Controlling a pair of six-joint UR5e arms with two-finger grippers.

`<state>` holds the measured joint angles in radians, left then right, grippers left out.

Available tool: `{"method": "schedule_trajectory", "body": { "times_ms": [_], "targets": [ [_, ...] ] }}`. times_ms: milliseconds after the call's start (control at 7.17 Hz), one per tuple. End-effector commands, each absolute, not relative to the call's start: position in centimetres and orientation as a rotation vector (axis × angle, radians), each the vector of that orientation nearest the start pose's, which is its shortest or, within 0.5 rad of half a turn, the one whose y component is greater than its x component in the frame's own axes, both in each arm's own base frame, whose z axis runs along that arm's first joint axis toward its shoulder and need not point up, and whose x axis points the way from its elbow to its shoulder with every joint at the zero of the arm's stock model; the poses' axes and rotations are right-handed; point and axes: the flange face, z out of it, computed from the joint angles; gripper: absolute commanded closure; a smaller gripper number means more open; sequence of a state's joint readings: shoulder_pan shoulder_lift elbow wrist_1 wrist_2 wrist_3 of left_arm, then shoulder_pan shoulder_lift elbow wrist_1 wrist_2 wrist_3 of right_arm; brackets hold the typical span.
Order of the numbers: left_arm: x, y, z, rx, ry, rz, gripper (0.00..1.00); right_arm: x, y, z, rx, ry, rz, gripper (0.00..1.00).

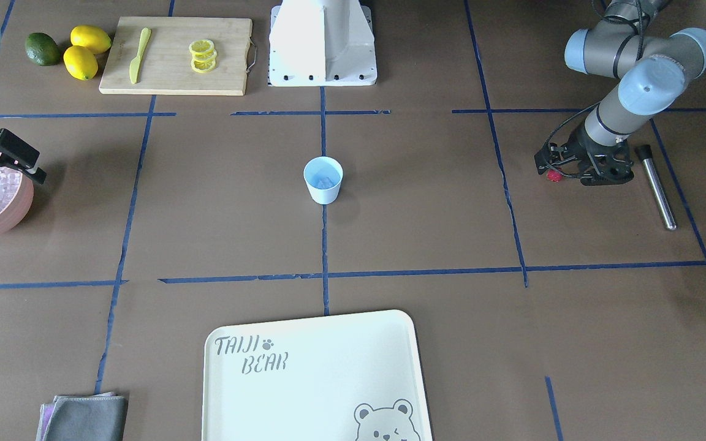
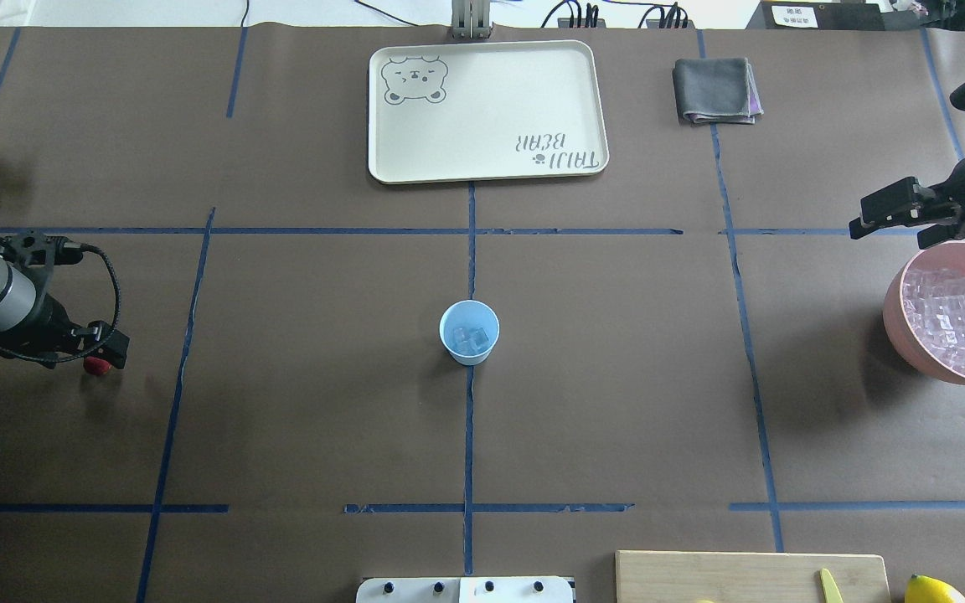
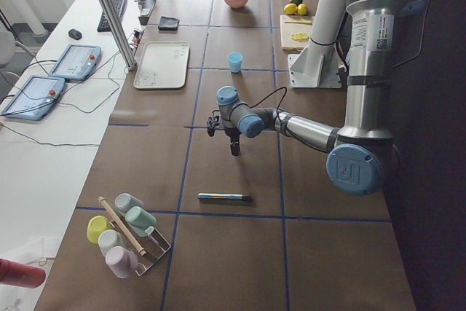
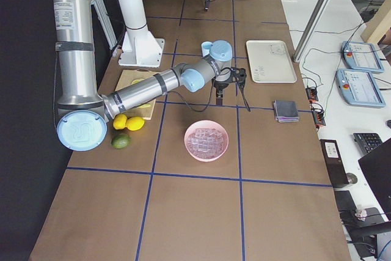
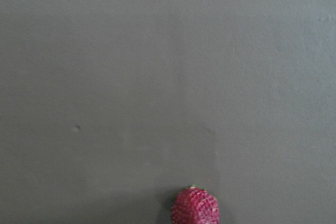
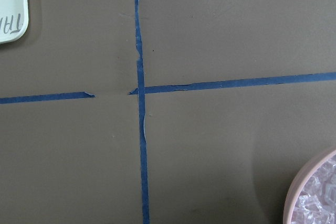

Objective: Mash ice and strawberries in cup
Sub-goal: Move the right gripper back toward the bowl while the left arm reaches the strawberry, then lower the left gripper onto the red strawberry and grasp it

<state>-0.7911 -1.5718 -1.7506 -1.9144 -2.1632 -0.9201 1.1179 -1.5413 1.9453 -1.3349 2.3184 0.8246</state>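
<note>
Well to the robot's left of the cup (image 2: 469,332) (ice (image 2: 470,337) already inside), the left gripper (image 2: 108,352) hangs at the strawberry (image 2: 97,365). It is wide open and holds nothing. A shallow pinch could squirt the berry away.

1. The grey left arm (image 1: 635,86), with pale-blue joint caps, is folded at the elbow. Its forearm slopes down towards the brown table (image 1: 390,233).
2. The black two-finger left gripper (image 1: 549,166) sits at the end of the wrist, pointing downward, low over the table. Its jaws are wide apart.
3. The grey right arm (image 4: 146,90), with the same pale-blue caps, stretches out nearly level above the table.
4. The black two-finger right gripper (image 1: 16,179) angles downward from the wrist, its jaws spread wide apart.
</note>
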Motion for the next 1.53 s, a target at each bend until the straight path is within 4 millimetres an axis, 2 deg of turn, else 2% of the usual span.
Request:
{"method": "schedule_trajectory", "body": {
  "times_ms": [0, 558, 698, 837, 977, 1116, 1395],
  "targets": [
    [31.3, -42.4, 54.1, -0.103, 0.76, 0.026, 0.0, -15.6, -47.2, 43.0, 0.063, -0.942, 0.103, 0.0],
    [31.3, -42.6, 54.2, -0.079, 0.745, 0.026, 0.02, -15.6, -47.1, 43.1, 0.065, -0.939, 0.104, 0.0],
    [31.3, -42.6, 54.2, -0.08, 0.744, 0.024, 0.1, -15.7, -47.1, 43.2, 0.064, -0.938, 0.105, 0.0],
    [31.3, -42.6, 54.1, -0.081, 0.744, 0.02, 0.46, -15.7, -47.1, 43.2, 0.064, -0.938, 0.105, 0.0],
    [31.3, -42.6, 54.1, -0.082, 0.745, 0.02, 0.89, -15.7, -47.1, 43.2, 0.064, -0.938, 0.104, 0.0],
    [31.3, -42.6, 54.0, -0.08, 0.747, 0.021, 1.0, -15.7, -47.1, 43.2, 0.064, -0.938, 0.104, 0.0],
    [31.3, -42.5, 53.1, -0.078, 0.762, 0.022, 1.0, -15.5, -47.1, 43.3, 0.064, -0.937, 0.106, 0.0]
  ]
}}
